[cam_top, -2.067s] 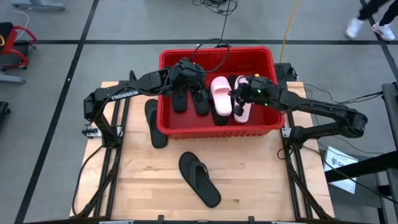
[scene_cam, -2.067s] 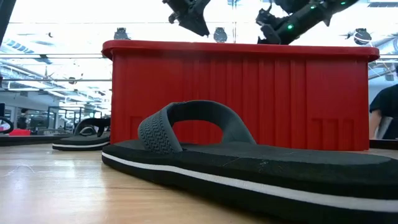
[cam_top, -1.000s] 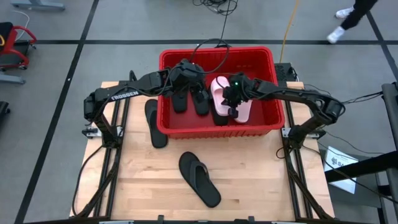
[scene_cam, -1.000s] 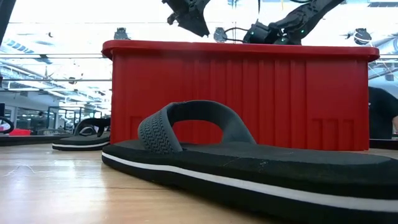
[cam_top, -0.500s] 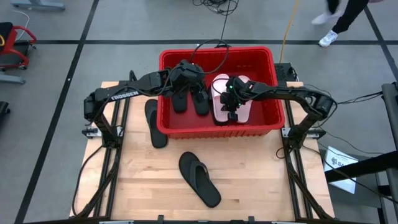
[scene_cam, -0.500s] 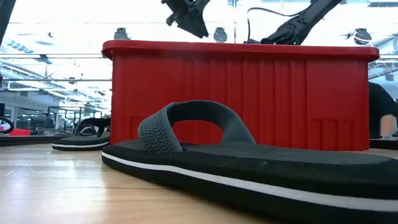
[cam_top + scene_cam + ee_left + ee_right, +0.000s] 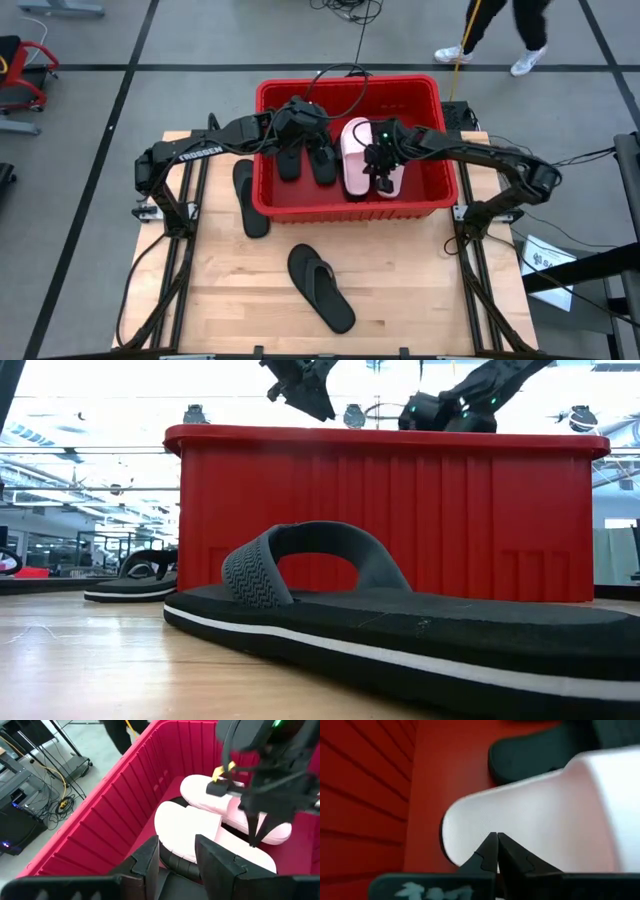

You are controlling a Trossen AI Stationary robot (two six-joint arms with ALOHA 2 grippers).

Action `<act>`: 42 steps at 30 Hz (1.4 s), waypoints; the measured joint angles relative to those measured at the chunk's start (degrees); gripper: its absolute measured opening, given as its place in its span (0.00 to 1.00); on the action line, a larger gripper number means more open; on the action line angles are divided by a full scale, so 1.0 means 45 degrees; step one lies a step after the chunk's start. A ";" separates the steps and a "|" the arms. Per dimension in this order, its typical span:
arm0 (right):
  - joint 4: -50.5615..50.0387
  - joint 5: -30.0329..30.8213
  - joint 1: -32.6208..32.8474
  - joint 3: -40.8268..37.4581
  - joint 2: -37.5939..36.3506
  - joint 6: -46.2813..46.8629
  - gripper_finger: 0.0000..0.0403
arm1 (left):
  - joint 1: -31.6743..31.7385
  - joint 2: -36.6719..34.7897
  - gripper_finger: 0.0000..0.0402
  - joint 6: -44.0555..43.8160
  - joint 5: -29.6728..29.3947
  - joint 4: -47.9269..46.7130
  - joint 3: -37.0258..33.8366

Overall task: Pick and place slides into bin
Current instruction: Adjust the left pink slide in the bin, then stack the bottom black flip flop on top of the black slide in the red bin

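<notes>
The red bin [image 7: 345, 84] stands at the table's far middle. In it lie two black slides [image 7: 305, 163] on the left and two pale pink slides [image 7: 355, 160] [image 7: 397, 182] on the right. One black slide [image 7: 250, 198] lies on the table left of the bin, and another [image 7: 320, 288] lies in front of it. My left gripper [image 7: 305, 125] hovers open and empty over the black slides in the bin. My right gripper [image 7: 381, 180] is shut and points down over the pink slides. My right gripper points its shut fingertips [image 7: 492, 847] down at the top of a pink slide [image 7: 535, 815] lying on a black slide in the bin. I cannot tell whether the tips touch it or stand just above it.
The bin's high walls [image 7: 380, 510] surround my right gripper's fingers. A black cable [image 7: 335, 75] loops over the bin's far rim. A person [image 7: 500, 25] walks on the floor beyond the table. Bare wood shows at the table's near left [image 7: 230, 290] and near right [image 7: 420, 290].
My right gripper has dipped down into the bin among the pink slides and stayed low there. The left pink slide has slid toward the bin's near wall and now covers the black slide there.
</notes>
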 joint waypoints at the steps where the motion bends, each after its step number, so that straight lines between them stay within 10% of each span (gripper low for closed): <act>1: 0.0024 0.0002 0.0038 0.0000 -0.0225 -0.0007 0.00 | 0.0000 0.0000 0.32 -0.0001 0.0000 0.0004 0.0000; 12: 0.0087 0.0029 0.0415 0.0000 -0.3207 0.0300 0.00 | -0.0243 -0.0593 0.32 -0.0211 -0.0574 -0.1874 -0.0015; 31: -0.2060 0.0002 0.0520 0.0000 -0.5856 0.0602 0.00 | -0.3308 -0.2467 0.32 -0.9389 0.0185 -1.1198 -0.0010; 42: -0.2500 -0.0818 0.0893 -0.0627 -0.6457 0.0249 0.00 | -0.6949 -0.3092 0.32 -1.4995 0.0801 -1.0824 -0.0462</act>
